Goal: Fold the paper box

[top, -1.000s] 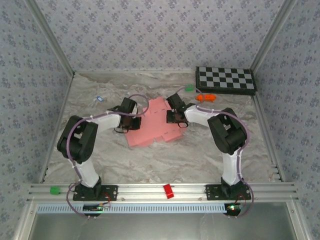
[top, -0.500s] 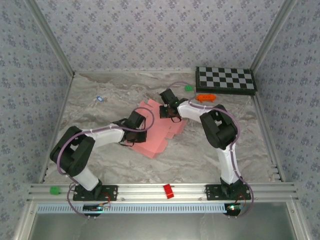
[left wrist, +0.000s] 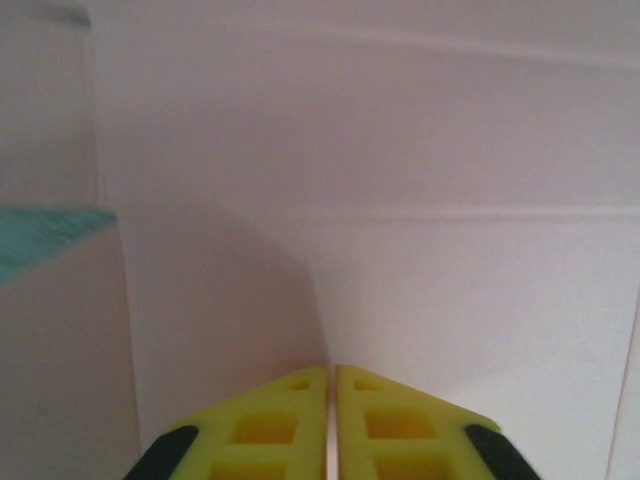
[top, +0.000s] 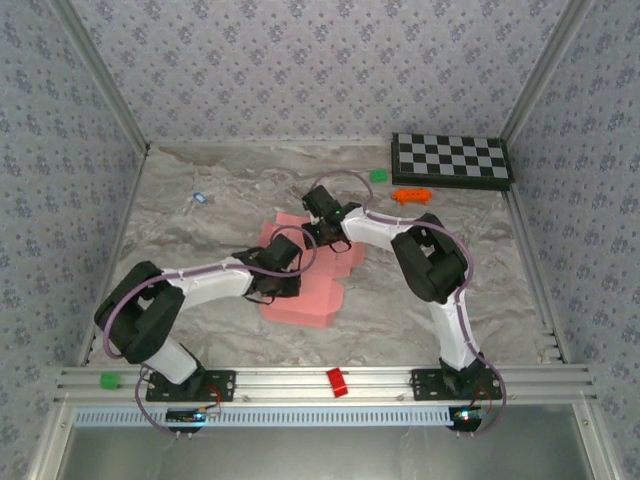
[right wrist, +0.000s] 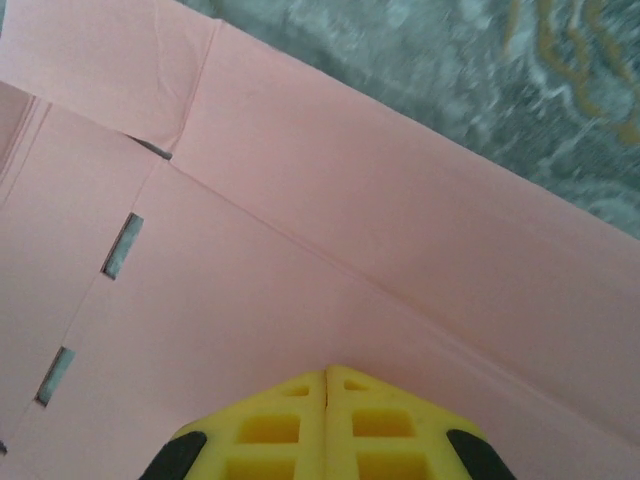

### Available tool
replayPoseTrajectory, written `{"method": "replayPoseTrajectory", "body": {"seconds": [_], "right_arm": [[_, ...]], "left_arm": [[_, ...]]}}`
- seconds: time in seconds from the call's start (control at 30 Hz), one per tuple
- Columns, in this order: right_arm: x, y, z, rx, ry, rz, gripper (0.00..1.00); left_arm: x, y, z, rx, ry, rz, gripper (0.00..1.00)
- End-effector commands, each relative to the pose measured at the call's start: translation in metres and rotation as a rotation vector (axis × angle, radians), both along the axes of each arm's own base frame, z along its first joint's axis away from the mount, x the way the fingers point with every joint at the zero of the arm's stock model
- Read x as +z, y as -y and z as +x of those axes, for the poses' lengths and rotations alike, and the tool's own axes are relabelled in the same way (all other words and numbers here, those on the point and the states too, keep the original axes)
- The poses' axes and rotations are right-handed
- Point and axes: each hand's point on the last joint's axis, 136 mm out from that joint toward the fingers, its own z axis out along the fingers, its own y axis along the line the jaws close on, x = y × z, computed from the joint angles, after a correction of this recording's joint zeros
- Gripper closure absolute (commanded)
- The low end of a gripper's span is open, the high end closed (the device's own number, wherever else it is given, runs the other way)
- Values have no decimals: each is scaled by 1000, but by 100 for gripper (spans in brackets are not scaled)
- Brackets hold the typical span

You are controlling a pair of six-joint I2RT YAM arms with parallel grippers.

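From the top external view, the paper box is lying as a pink die-cut sheet near the middle of the marbled table, partly under both wrists; the left gripper is reaching over its left part and the right gripper is bearing on its far edge; a checkerboard is sitting in the far right corner, with an orange toy just in front of it and a small green piece just left of it; a red block is resting on the near rail

From the left wrist, the left gripper is showing its yellow fingers drawn together with only a hairline slit between them, the tips right against the creased pink card; whether card is pinched between them cannot be told

From the right wrist, the right gripper is showing its fingers pressed together over the card; two narrow slots are showing at the left, and a raised flap is running beside the grey table
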Motion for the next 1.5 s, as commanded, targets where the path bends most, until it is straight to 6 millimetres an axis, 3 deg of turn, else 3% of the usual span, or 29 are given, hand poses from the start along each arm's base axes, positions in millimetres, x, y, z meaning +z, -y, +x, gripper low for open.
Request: {"method": "replayPoseTrajectory", "body": {"seconds": [0.0,0.2,0.33,0.47,0.73,1.03,1.47], "right_arm": [[32,1,-9,27,2,20,98],[40,24,-6,-56,10,38,97],[36,34,-8,-83,0,72,97],[27,35,-11,-91,-23,89,99],[3,35,-18,-106,-78,87,100],[-14,40,-21,-113,-109,57,100],[-22,40,-21,-118,-130,46,100]], "left_arm": [[45,2,29,10,113,-12,86],[73,-11,73,42,183,-21,75],[81,-20,105,63,202,-12,69],[82,-20,135,71,188,-40,63],[65,-30,181,121,136,7,50],[36,-41,205,132,52,-5,50],[15,-34,207,90,-19,-48,52]]}}
